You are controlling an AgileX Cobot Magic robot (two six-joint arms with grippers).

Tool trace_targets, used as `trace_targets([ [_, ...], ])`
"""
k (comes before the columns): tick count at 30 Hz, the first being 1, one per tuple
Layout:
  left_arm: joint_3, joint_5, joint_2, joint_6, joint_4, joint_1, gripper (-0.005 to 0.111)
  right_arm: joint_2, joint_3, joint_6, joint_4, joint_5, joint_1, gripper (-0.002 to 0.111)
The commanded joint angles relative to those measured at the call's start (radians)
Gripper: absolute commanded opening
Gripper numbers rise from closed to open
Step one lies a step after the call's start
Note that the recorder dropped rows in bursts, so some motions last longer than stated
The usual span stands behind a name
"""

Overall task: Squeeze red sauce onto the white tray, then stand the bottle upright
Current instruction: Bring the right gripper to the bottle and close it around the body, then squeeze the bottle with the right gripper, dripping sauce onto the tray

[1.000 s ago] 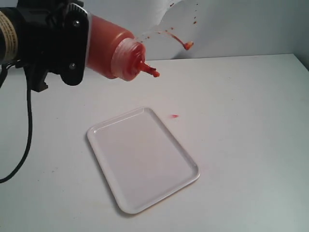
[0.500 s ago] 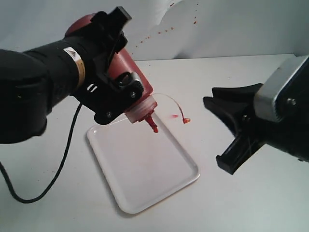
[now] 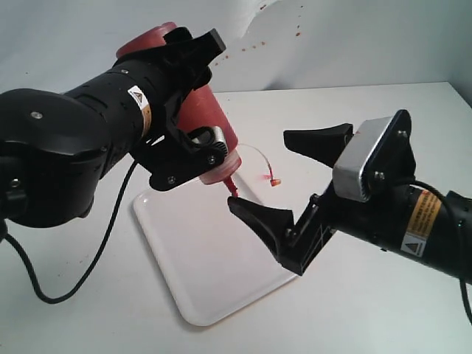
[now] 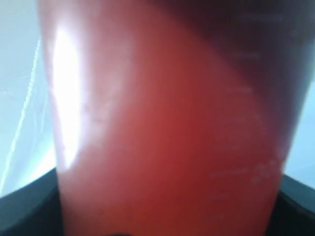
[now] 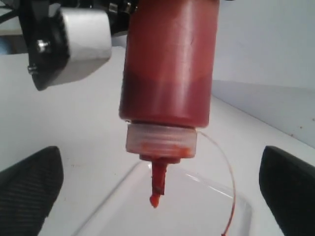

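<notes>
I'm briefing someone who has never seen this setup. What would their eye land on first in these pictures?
First, the red-tinted bottle, gripped by the left end effector and tipped nozzle-down over an edge of the white tray. Next, the right end effector on the right, jaws wide open and facing the bottle. Behind, red specks dot the wall.

blocked: bottle over white tray far edge, right claw beside | free: tray near-left half

Exterior view high, oblique over table; both wrist views close on bottle
</notes>
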State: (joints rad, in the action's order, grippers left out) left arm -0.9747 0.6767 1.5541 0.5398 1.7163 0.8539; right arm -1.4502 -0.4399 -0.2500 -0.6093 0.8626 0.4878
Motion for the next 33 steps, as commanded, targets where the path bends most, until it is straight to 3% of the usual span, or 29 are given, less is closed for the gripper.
trace_targets([
  [1,-0.014,-0.046,-0.007,-0.008,0.028,0.006,0.0,-0.081,-0.037,0.025,0.038,0.088,0.004,0.105],
  [17,-0.012,-0.064,0.018,0.071,0.028,0.006,0.0,-0.243,-0.37,-0.346,-0.144,-0.077,0.004,0.105],
  [25,-0.012,-0.07,0.036,0.073,0.028,0.006,0.0,-0.325,-0.476,-0.446,-0.261,-0.081,0.004,0.097],
  [29,-0.012,-0.078,0.045,0.082,0.028,0.006,0.0,-0.327,-0.482,-0.446,-0.239,-0.079,0.004,0.08],
  [33,-0.012,-0.069,0.069,0.12,0.028,0.006,0.0,-0.327,-0.482,-0.428,-0.226,-0.079,0.004,0.043],
])
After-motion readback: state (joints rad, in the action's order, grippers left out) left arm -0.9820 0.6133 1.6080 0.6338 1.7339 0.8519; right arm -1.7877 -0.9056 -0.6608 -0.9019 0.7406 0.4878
